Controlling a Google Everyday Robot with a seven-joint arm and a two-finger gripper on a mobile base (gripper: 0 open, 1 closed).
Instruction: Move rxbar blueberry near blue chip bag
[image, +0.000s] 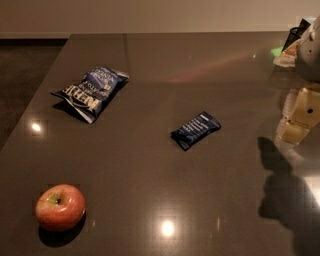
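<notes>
The rxbar blueberry (195, 130) is a small dark navy wrapper with white lettering, lying flat and slanted near the middle of the dark table. The blue chip bag (92, 92) is a larger crinkled blue bag with big white lettering, lying at the back left, well apart from the bar. My gripper (299, 120) is at the right edge of the view, pale cream, hanging above the table to the right of the bar and not touching it. Its shadow falls on the table below it.
A red apple (60, 207) sits at the front left of the table (165, 190). The table's left edge runs diagonally past the chip bag, with dark floor beyond. Some objects (290, 47) stand at the back right corner beside my arm.
</notes>
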